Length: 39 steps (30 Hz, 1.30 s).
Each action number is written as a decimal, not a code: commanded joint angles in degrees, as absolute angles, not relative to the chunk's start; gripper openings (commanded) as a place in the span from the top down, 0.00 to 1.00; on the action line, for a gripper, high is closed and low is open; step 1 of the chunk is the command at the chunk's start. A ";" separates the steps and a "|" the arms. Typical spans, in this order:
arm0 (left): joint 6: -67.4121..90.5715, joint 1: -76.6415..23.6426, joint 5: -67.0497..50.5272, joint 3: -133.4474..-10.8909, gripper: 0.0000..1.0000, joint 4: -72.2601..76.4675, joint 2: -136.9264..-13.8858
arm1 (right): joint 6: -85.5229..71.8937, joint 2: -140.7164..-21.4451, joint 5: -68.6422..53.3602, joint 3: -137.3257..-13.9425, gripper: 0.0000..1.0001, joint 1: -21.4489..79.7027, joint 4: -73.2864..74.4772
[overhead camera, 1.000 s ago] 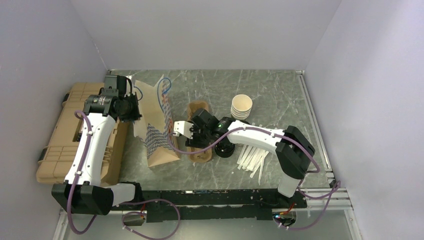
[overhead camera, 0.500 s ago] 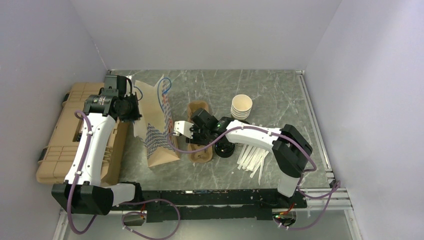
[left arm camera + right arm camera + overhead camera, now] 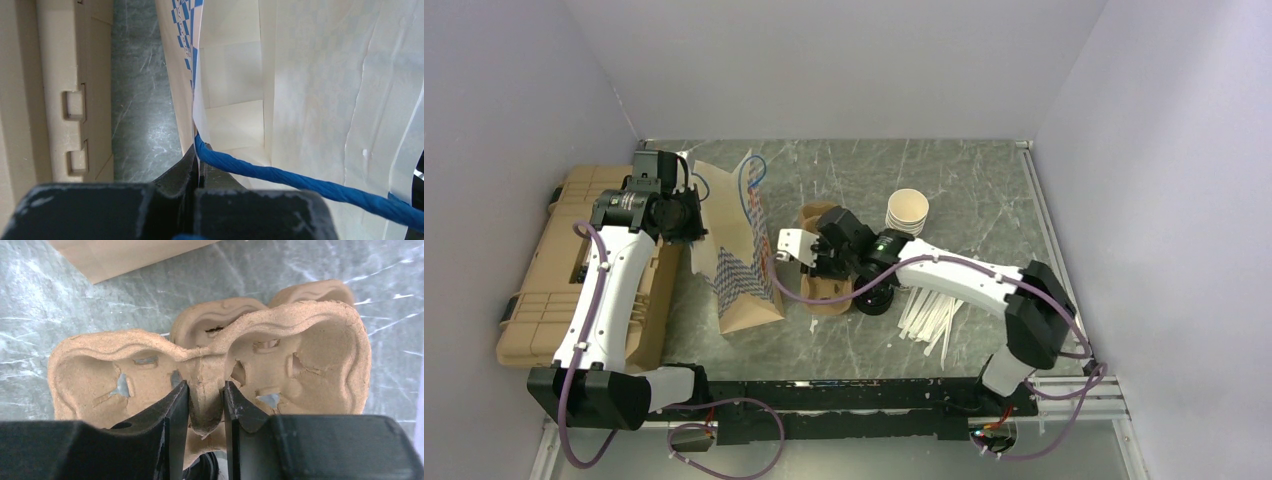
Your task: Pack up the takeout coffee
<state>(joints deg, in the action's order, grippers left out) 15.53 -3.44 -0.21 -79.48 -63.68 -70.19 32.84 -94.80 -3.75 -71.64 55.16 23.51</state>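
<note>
Two claws are both clamped. The right claw (image 3: 205, 405) pinches the centre ridge of the pulp cup carrier (image 3: 300, 350), and the left claw (image 3: 198, 167) nips the rim of the paper bag (image 3: 310, 75) by its blue handle (image 3: 300, 185). The takeout coffee (image 3: 876, 300) seems to be the dark-lidded round thing on the bench (image 3: 964, 180) beside the carrier, half under the right arm, though I cannot be sure. Soft pulp could tear or swing and topple it.
</note>
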 commanded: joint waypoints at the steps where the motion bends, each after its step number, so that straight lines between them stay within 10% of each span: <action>1: 14.55 -3.34 -1.13 -79.72 1.00 -62.95 -68.92 | 31.73 -88.11 -2.39 -72.78 0.69 54.98 23.43; 21: 12.85 -4.80 -5.18 -82.66 1.00 -62.33 -67.86 | 28.26 -68.40 -15.61 -84.85 0.67 57.16 19.79; 39: 15.15 -5.10 -5.53 -88.83 1.00 -65.30 -66.79 | 27.73 -89.90 -11.76 -109.42 0.72 67.82 3.07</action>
